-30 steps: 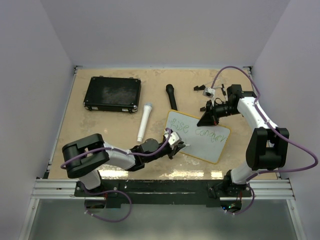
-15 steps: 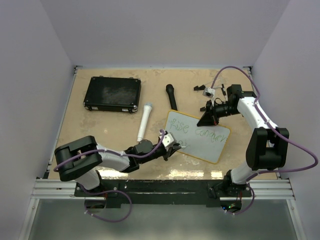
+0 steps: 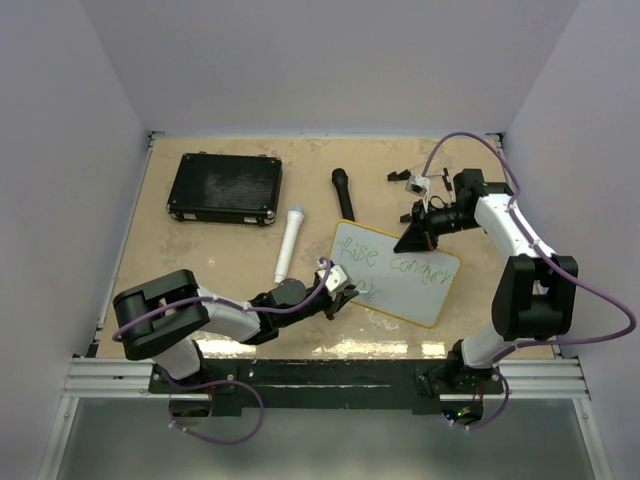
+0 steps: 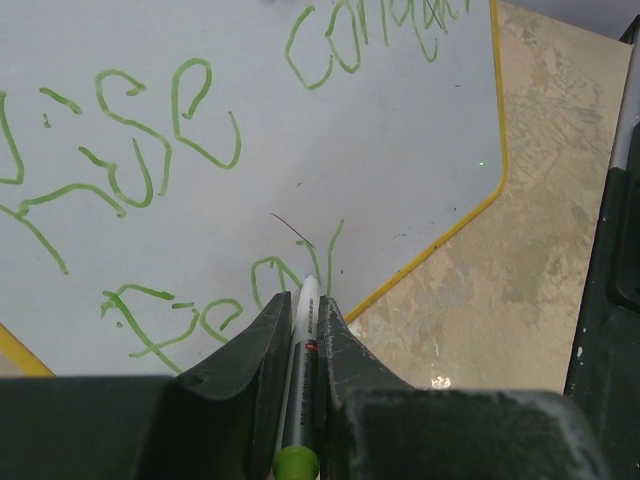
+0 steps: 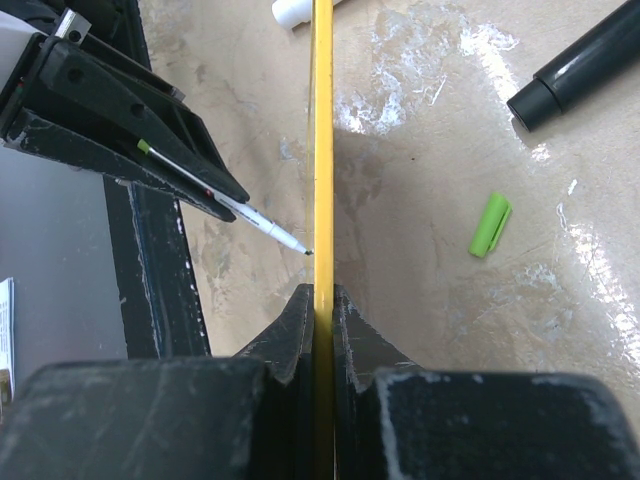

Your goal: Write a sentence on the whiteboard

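**Q:** Status?
**A:** The left claw clamps the marker, tip at the whiteboard, 8 o'clock of surface centre. The right claw pinches its 1 o'clock rim.
**Q:** Advice?
**A:** Light pressure, steady strokes.

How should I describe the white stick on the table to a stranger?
On the tan table, look between the black case and the whiteboard with green writing. A slim white stick lies there; the similar stick beyond the whiteboard is black.
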Motion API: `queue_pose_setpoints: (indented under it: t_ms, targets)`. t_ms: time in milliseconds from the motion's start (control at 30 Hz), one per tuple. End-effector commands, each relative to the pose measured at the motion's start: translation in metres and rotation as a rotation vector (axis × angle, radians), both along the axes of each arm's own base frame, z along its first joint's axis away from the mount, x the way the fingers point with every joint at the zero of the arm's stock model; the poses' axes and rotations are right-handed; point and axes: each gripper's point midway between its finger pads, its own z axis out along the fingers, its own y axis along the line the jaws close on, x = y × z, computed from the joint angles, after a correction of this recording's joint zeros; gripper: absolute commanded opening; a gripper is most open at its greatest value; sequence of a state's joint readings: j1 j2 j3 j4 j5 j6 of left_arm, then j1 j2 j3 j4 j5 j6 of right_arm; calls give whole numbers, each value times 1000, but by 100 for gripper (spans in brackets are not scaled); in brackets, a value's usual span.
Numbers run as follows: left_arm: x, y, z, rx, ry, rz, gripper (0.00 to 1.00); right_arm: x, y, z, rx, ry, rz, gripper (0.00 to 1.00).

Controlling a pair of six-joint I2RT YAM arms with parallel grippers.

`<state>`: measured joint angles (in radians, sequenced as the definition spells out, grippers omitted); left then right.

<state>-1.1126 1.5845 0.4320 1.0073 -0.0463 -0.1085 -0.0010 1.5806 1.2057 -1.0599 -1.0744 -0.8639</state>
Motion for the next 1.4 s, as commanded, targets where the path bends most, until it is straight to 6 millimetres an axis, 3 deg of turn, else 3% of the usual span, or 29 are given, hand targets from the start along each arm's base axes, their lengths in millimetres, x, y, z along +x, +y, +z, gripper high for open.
queue_pose_setpoints:
  t_ms: [0,833,1367]
  targets:
    - [10,-7,19,-58,-40,17,0,9,0,6,-6,-131,27,0]
    - [0,-2,-12,1,29,-19,0,8,0,6,-6,-129,28,0]
    - [-2,3,-16,15,38,-13,0,8,0,7,-6,-129,27,0]
